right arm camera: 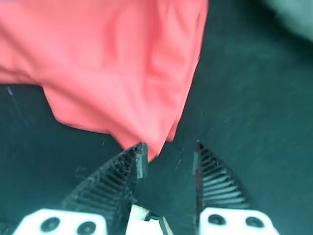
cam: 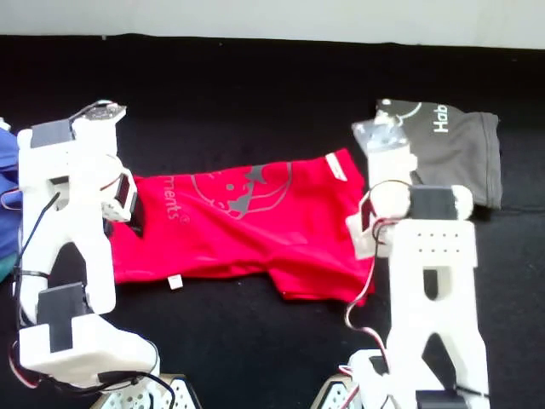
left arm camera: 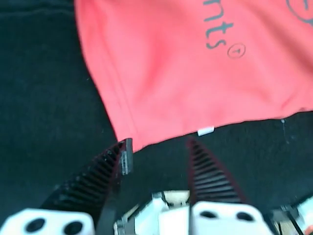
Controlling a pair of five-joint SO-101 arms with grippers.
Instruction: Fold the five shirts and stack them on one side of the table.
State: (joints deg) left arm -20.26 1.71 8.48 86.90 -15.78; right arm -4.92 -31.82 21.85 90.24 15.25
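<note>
A red shirt (cam: 247,221) with a grey print lies spread sideways across the middle of the black table (cam: 255,94). My left gripper (cam: 129,204) hovers at its left end. In the left wrist view that gripper (left arm camera: 159,147) is open just short of the red shirt's hem (left arm camera: 161,73), close to a small white tag (left arm camera: 205,130). My right gripper (cam: 364,228) is at the shirt's right end. In its own view it (right arm camera: 169,149) stands open, with a corner of the red shirt (right arm camera: 122,63) reaching between the fingertips.
A folded dark grey shirt (cam: 460,149) with white print lies at the back right, and shows as a grey patch (right arm camera: 293,12) in the right wrist view. Blue cloth (cam: 7,170) sits at the left edge. Bare black table runs along the back and front.
</note>
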